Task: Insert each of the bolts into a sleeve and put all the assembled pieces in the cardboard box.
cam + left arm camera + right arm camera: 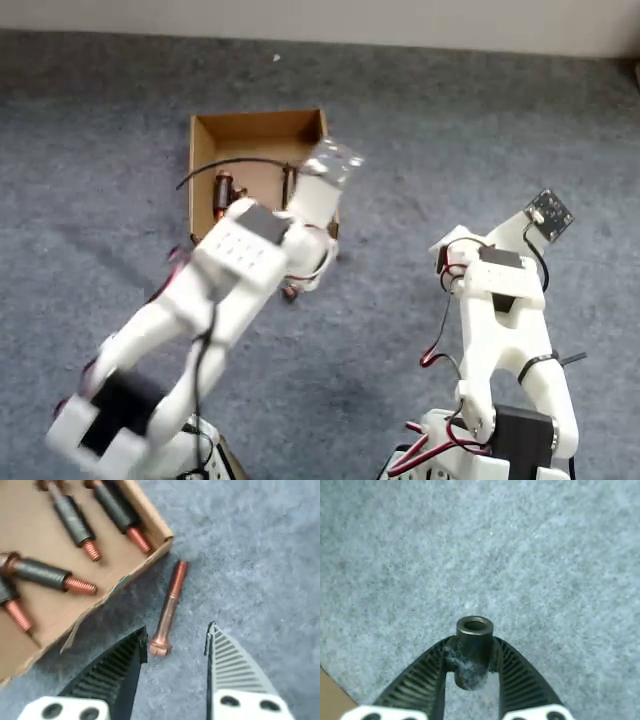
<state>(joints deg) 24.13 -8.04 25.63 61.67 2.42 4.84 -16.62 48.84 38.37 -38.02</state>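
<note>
We see one bare bolt [169, 607] lying flat on the grey counter [545, 555], just outside a corner of the cardboard box [112, 550], its head pointing away from the box. The left gripper [176, 630] hangs over the head end with its jaws wide and nothing between them. Inside the box we count four assembled pieces [72, 520], each a bolt seated in a dark sleeve with the thread poking out. Well apart from the box, the right gripper [472, 645] is clamped on a loose sleeve [475, 630], held upright above the counter with its open bore facing up.
</note>
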